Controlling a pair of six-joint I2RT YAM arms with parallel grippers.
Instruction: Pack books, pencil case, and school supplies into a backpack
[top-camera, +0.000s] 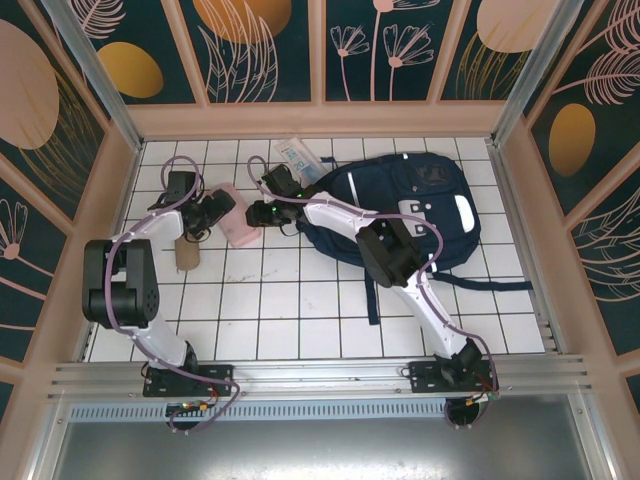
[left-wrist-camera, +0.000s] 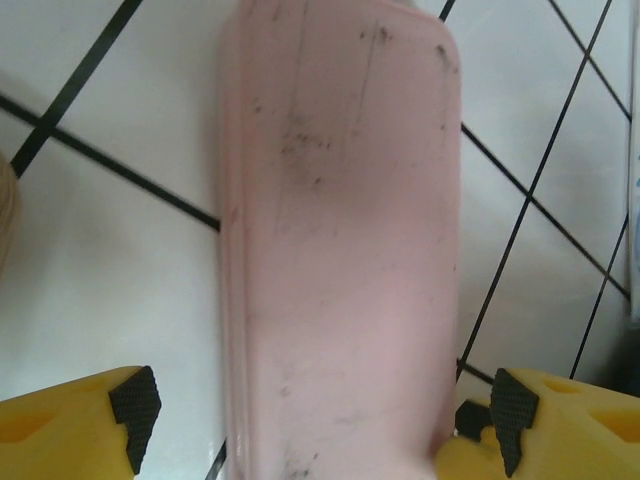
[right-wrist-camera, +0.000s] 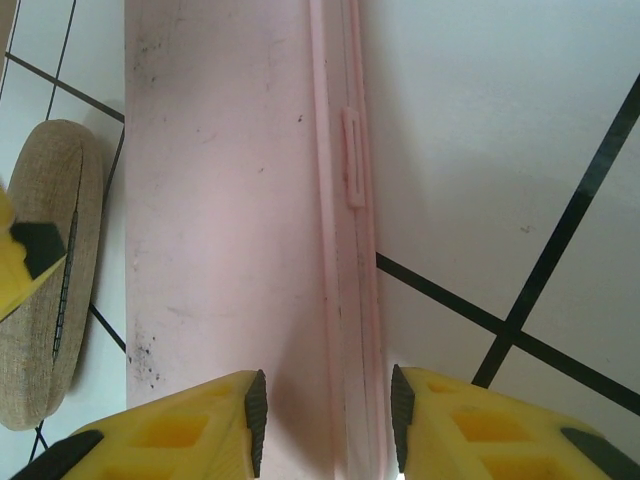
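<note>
A pink pencil case (top-camera: 240, 226) lies flat on the white tiled table, left of the navy backpack (top-camera: 400, 215). My left gripper (top-camera: 220, 210) is at its left end, open, and in the left wrist view the wide jaws of the left gripper (left-wrist-camera: 320, 405) straddle the pencil case (left-wrist-camera: 340, 230). My right gripper (top-camera: 263, 213) reaches in from the right. In the right wrist view the right gripper (right-wrist-camera: 328, 420) stands part open over the seamed edge of the pencil case (right-wrist-camera: 225, 200), pads not pressing it. A clear packet of school supplies (top-camera: 298, 155) lies by the backpack's far-left corner. The books are out of view.
A beige zipped fabric pouch (top-camera: 187, 255) lies just left of the pink case, and the pouch (right-wrist-camera: 50, 290) is close to my left fingertip (right-wrist-camera: 30, 255). Backpack straps (top-camera: 480, 278) trail to the right. Wooden walls enclose the table.
</note>
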